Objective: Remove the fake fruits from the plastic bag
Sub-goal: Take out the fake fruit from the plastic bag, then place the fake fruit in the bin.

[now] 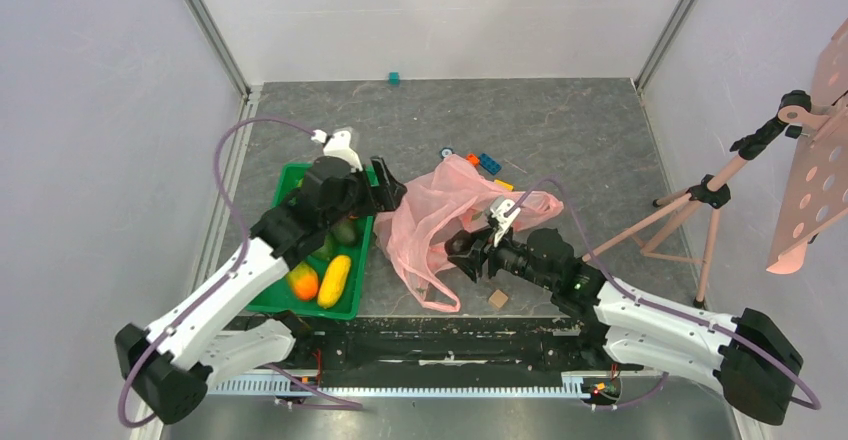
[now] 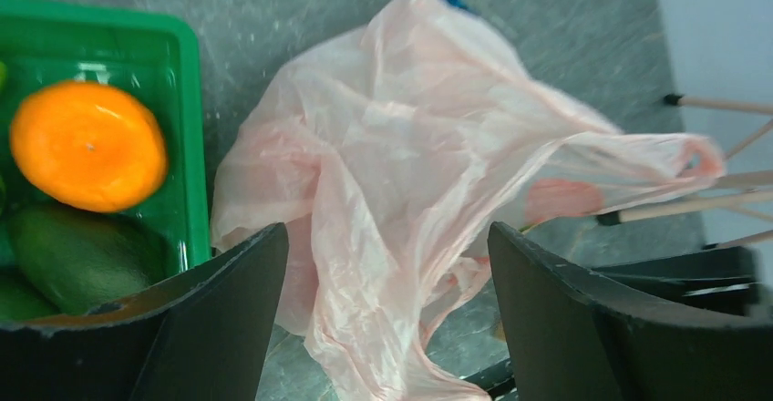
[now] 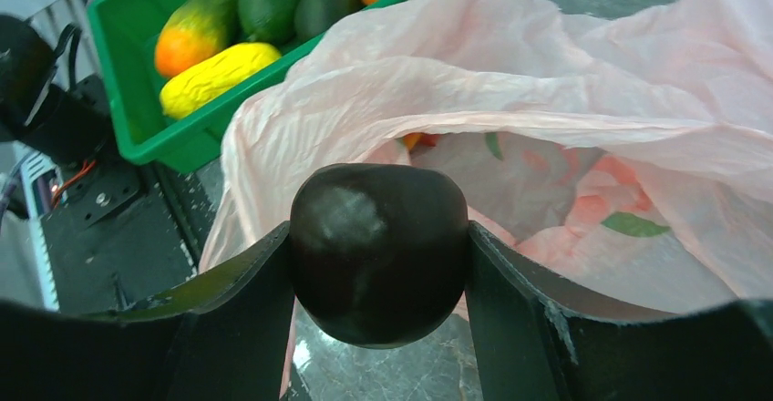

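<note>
Item 1. My right gripper (image 3: 378, 237): the jaws are partly closed and press on both sides of a dark round fruit (image 3: 378, 264). The fruit is glossy and almost black in this light. I hold it clear of the table, just outside the bag's mouth.

Item 2. My left gripper (image 2: 383, 246): the fingers (image 2: 228, 310) are spread wide with nothing between them. It hangs above the bag's left part, close to the tray's right rim.

Item 3. Pink plastic bag (image 1: 440, 210): thin, crinkled and translucent. It lies slumped on the grey table (image 1: 560, 130), just beside the tray, with one loop handle (image 1: 435, 295) trailing toward the near edge. Its mouth faces my right gripper. Reddish shapes with green patches (image 3: 588, 210) show inside, but I cannot tell whether they are fruits or print.

Item 4. Green tray (image 3: 173, 141), left of the bag. Its contents are:
- one mango-like fruit (image 3: 196, 27), shading from orange to green
- one yellow oblong fruit (image 3: 219, 73)
- dark green avocados (image 3: 269, 0)
- one orange ball (image 2: 88, 146)

Item 5. Sundries:
- small blue and orange blocks (image 1: 487, 161) beyond the bag
- a teal block (image 1: 395, 78) at the far wall
- a small brown cube (image 1: 497, 298) near my right arm
- a pink tripod stand (image 1: 700, 200) at the right
</note>
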Motion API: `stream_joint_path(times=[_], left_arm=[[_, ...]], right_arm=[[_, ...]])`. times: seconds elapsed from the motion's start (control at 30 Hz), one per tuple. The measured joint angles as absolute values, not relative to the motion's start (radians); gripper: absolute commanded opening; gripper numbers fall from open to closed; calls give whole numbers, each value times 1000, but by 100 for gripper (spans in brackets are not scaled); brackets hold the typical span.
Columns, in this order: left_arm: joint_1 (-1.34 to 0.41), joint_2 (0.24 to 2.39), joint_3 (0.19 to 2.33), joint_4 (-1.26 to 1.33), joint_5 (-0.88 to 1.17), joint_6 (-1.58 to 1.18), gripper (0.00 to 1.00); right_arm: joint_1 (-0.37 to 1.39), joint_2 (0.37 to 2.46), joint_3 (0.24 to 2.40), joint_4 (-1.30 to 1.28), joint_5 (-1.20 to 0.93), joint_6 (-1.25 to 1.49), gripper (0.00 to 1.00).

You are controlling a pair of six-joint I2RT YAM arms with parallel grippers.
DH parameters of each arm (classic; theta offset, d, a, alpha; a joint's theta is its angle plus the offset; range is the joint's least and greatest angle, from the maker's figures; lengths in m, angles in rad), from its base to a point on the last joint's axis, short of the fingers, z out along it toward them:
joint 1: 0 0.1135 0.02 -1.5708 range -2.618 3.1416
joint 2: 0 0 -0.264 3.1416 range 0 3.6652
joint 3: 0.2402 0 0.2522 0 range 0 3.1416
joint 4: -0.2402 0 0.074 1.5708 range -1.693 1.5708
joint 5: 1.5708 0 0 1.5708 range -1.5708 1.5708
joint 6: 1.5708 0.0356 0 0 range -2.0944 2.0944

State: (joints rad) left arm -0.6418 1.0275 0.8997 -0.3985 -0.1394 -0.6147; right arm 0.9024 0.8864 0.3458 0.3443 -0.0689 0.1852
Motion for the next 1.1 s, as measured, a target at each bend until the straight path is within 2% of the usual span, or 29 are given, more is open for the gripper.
stream_joint_path(times=[0.23, 0.5, 0.67, 0.83, 1.1], left_arm=[[-642, 893, 1026, -529, -191, -574, 91], [-642, 797, 1167, -744, -304, -488, 92], [-642, 753, 1258, -894, -357, -468, 93], [-642, 707, 1448, -1013, -413, -445, 94], [-642, 588, 1616, -1057, -490, -412, 95]], right_arm=[[997, 933, 416, 326, -125, 129, 52], [1135, 1173, 639, 355, -169, 81, 51], [1188, 1362, 798, 376, -197, 60, 51], [1194, 1589, 987, 422, -229, 62, 51], [1194, 2015, 1447, 387, -272, 11, 52]])
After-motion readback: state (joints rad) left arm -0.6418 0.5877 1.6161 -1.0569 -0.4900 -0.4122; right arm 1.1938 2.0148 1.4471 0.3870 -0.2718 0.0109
